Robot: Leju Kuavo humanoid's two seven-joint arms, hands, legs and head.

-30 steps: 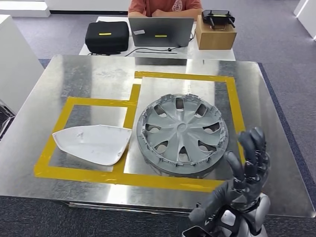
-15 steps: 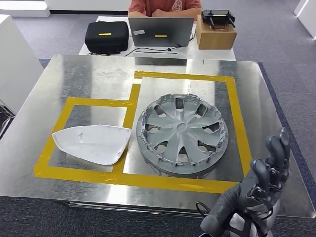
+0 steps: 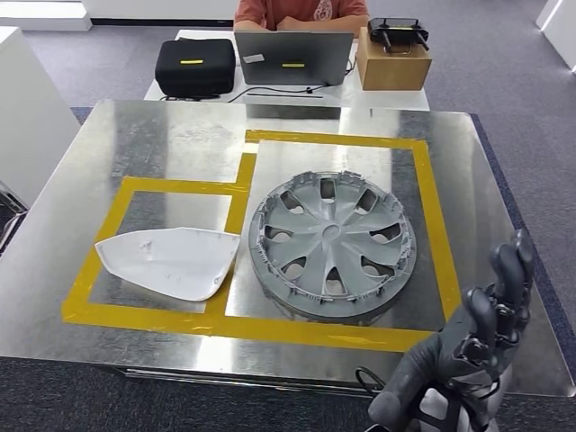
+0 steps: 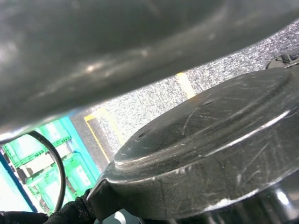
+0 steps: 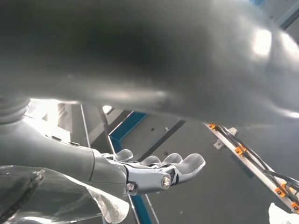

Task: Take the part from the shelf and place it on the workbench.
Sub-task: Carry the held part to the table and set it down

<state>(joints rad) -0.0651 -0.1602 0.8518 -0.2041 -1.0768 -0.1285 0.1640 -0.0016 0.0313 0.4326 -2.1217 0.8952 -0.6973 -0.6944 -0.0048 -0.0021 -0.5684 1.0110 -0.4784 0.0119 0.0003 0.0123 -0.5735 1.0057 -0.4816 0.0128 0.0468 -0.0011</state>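
A grey wheel cover (image 3: 332, 243) lies flat on the metal workbench (image 3: 170, 135), inside the right rectangle of yellow tape (image 3: 435, 216). A white curved shell part (image 3: 170, 261) lies in the left taped rectangle. My right hand (image 3: 469, 346) hovers at the bench's front right corner, to the right of the wheel cover and apart from it. Its fingers are spread and it holds nothing. In the left wrist view a dark fingertip (image 4: 75, 211) shows at the edge, beside a big dark round surface. I cannot tell how that hand's fingers lie.
Behind the workbench stands a small white table with a laptop (image 3: 293, 58), a black case (image 3: 194, 66) and a cardboard box (image 3: 392, 63) with a black device on top. A person (image 3: 299, 11) sits behind the laptop. A white cabinet (image 3: 27, 117) stands at the left.
My right hand has drawn back from the wheel cover's rim, to the right and toward the bench's front corner. In the last half second it hardly moved. The parts lie still.
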